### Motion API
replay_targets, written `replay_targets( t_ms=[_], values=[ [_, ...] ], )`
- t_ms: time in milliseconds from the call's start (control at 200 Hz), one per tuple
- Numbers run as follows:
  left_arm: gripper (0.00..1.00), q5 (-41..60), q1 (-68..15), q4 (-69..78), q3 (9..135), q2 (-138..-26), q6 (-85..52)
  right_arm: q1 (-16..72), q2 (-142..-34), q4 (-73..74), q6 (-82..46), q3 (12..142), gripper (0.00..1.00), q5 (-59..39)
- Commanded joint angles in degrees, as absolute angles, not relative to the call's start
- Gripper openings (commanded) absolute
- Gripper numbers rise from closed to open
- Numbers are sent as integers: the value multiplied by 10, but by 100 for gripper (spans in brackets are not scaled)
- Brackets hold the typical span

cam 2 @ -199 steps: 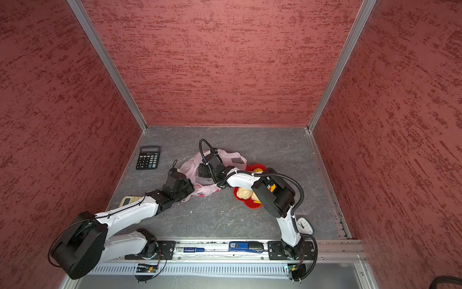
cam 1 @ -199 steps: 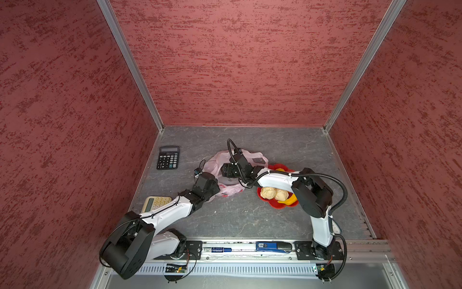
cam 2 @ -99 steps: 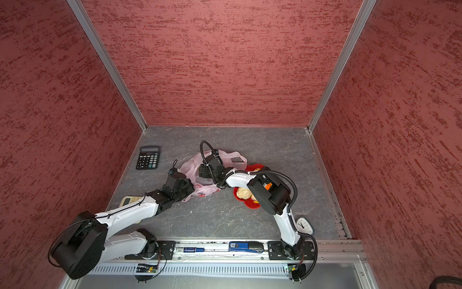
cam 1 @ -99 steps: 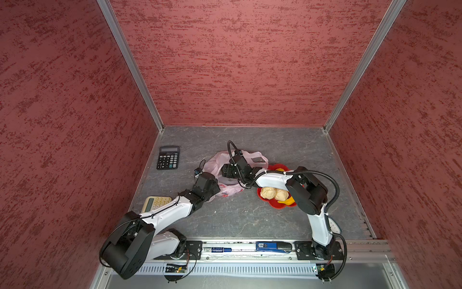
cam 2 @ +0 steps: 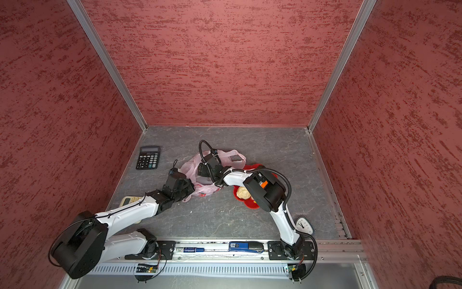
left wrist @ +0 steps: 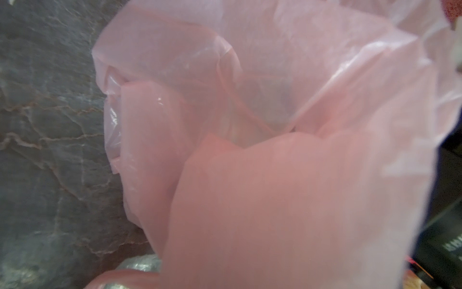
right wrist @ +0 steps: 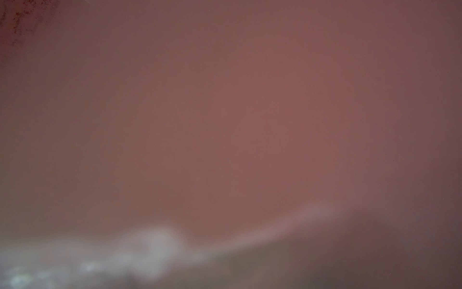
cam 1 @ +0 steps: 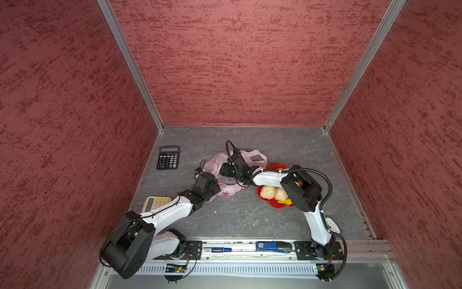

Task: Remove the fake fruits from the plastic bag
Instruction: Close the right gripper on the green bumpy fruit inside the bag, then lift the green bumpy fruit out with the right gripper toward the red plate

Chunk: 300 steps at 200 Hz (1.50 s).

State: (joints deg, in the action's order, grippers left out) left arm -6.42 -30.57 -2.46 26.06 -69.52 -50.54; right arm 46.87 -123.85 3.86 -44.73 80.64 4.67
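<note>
The plastic bag [cam 1: 250, 156] lies crumpled at the middle of the grey bench [cam 1: 245, 217], with its mouth turned to the near right. Just to its right, touching it, sits a red dish [cam 1: 275, 205].

The left gripper [cam 1: 216, 191] is at the bag's near left edge. Its jaws are pressed together on a bunched fold of the film, and pink plastic drapes over the tips and hides them. The left wrist view shows that film [left wrist: 275, 200] rising close to the lens, with the bag opening into a hollow beyond it.

The right gripper [cam 1: 225, 172] reaches leftward across the dish and is sunk into the bag's mouth. Its wrist view gives only a blurred pink haze [right wrist: 225, 125], so I cannot tell how its jaws stand or whether they hold anything.

Two cream fake fruits [cam 1: 268, 192] rest side by side in the dish, with a yellow fake fruit [cam 1: 285, 201] just near of them, partly under the right arm's elbow.

A black calculator [cam 1: 168, 157] lies far left, well apart from the bag. A beige calculator [cam 1: 156, 202] lies near left, partly under the left arm, and a small clock [cam 2: 303, 225] lies near right
</note>
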Motion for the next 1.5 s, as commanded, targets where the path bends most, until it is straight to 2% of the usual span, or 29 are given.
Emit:
replay_targets(
  t_ms=[0,391,671,852,1498],
  values=[
    [1,-62,-311,-12,260,-704,-497,463,-1251,54,-461,829,78,48],
    [1,-62,-312,-5,263,-715,-501,460,-1261,62,-460,832,65,41],
    [1,-72,-310,-14,265,-707,-500,459,-1248,78,-453,813,46,20],
    [1,-76,-302,-18,273,-707,-497,460,-1219,93,-432,781,39,6],
    [1,-79,-280,-21,319,-743,-481,477,-1105,73,-363,684,36,-34]
  ],
)
